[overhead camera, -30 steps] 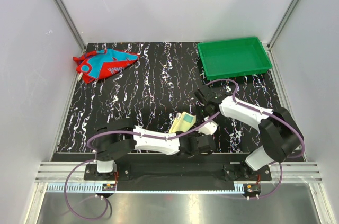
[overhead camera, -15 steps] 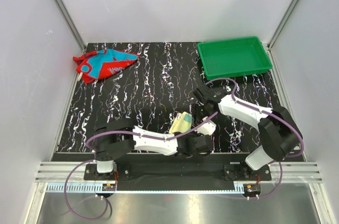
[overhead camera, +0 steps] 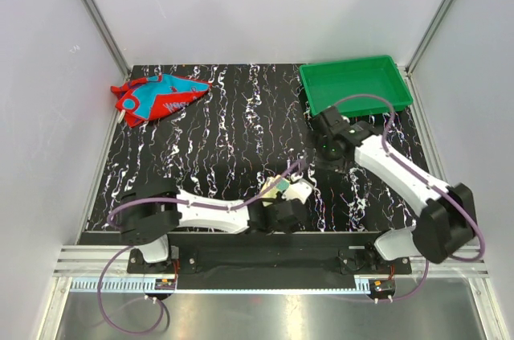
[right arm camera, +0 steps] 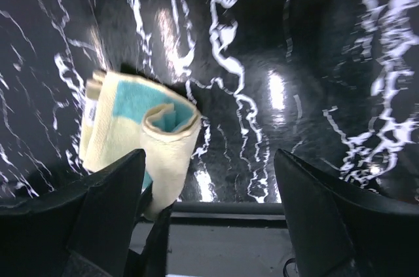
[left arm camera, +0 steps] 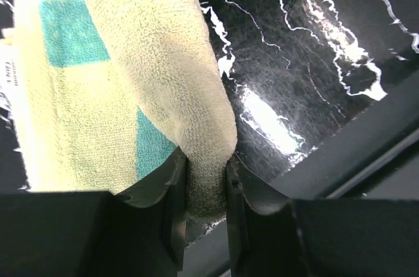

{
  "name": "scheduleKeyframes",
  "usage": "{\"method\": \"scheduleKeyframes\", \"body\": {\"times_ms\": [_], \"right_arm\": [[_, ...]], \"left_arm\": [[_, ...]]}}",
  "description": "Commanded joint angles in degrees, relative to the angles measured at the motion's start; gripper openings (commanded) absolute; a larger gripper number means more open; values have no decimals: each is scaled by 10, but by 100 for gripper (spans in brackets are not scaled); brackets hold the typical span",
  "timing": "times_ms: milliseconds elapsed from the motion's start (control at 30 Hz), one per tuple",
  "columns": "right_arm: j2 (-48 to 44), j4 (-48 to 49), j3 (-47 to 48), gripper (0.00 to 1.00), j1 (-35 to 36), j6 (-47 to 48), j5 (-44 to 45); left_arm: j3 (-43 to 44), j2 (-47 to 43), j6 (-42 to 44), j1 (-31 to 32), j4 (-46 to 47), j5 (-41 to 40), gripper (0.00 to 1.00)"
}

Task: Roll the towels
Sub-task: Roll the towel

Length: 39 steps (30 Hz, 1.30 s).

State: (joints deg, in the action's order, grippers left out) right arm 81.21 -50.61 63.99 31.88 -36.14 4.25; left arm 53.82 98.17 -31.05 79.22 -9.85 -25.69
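The pale yellow towel (left arm camera: 72, 113) with its teal patch lies near the table's front edge, one side rolled up into a tube (left arm camera: 163, 61). My left gripper (left arm camera: 207, 202) is shut on the lower end of that roll. In the top view the towel (overhead camera: 279, 185) sits just ahead of the left gripper (overhead camera: 283, 199). My right gripper (right arm camera: 209, 192) stands wide open with nothing between its fingers, lifted off and behind the towel (right arm camera: 124, 126); in the top view the right gripper (overhead camera: 325, 147) is near the tray. The red towel (overhead camera: 157, 96) lies crumpled at the far left.
A green plastic tray (overhead camera: 384, 97) stands at the back right, just behind the right wrist. The black marbled table (overhead camera: 225, 139) ends in a dark rail (right arm camera: 262, 208) right below the yellow towel. White walls enclose three sides.
My right gripper has opened and drawn back from the yellow towel toward the tray. The left gripper has pulled the towel's rolled end a little nearer the front edge.
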Motion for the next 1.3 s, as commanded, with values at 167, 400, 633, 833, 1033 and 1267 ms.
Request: {"method": "scheduleKeyframes", "body": {"times_ms": [167,400,633,833,1033,1267], "right_arm": [[-161,77,-46,86,-18,-2,-36],[-219,218,-184,86,-17,-31,-187],[-221,394,-306,86,-15,-88,-263],[-168,493,-352,86,-8,-110,-274],[-89,542,-361,84,26,-120,-243],[-38,575,-369,53,57,-135,-223]], "left_arm": [[-126,-105,-87,-105,161,200,11],[-233,-145,-167,-223,342,400,4],[-285,-61,-258,-296,525,529,2],[-307,27,-326,-318,682,586,2],[-302,37,-325,-324,674,587,3],[-290,40,-317,-335,645,594,4]]}}
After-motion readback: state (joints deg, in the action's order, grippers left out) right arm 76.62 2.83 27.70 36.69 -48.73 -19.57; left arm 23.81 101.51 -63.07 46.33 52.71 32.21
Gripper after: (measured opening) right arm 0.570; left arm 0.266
